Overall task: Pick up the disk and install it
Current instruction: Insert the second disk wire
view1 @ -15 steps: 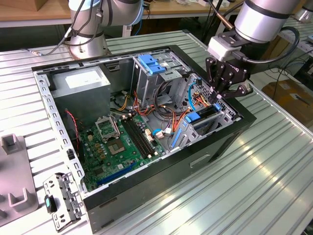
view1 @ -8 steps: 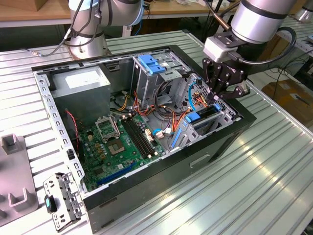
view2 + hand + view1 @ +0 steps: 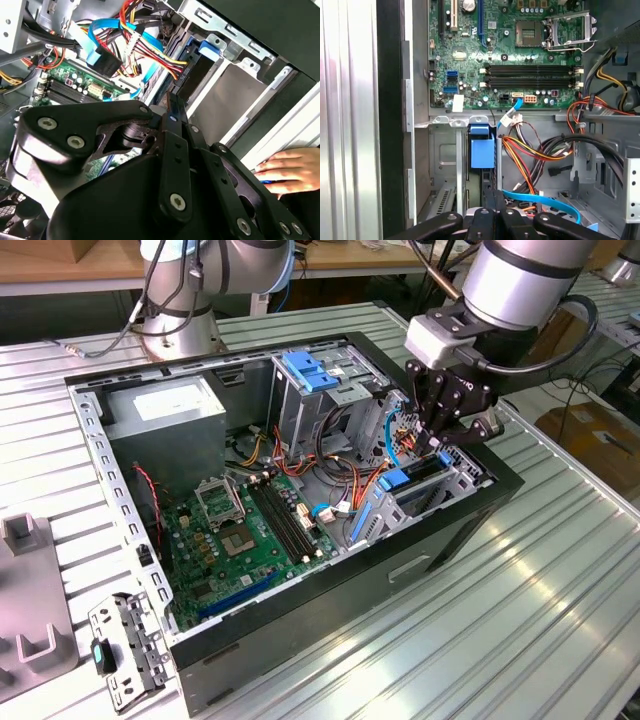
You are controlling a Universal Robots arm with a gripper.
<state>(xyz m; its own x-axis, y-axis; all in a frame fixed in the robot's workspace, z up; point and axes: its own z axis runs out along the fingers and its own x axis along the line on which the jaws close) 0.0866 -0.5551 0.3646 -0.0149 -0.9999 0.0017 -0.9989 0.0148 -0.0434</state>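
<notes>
Blue-framed, the flat dark disk (image 3: 420,478) stands on edge in its grey metal bay (image 3: 445,165), so my black gripper (image 3: 447,432) hangs directly above; my jaws are shut, without the disk between them.

PC case (image 3: 470,530) sits mid-desk (image 3: 560,640); disk (image 3: 415,480) in bay at case's end nr exterior view's right, pincer (image 3: 447,430) just above.

Robotics lab: slatted aluminium bench (image 3: 560,570), open computer case (image 3: 300,640), second robot arm (image 3: 200,290).

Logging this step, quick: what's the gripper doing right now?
Gripper: over the disk in its bay; shut.
</notes>
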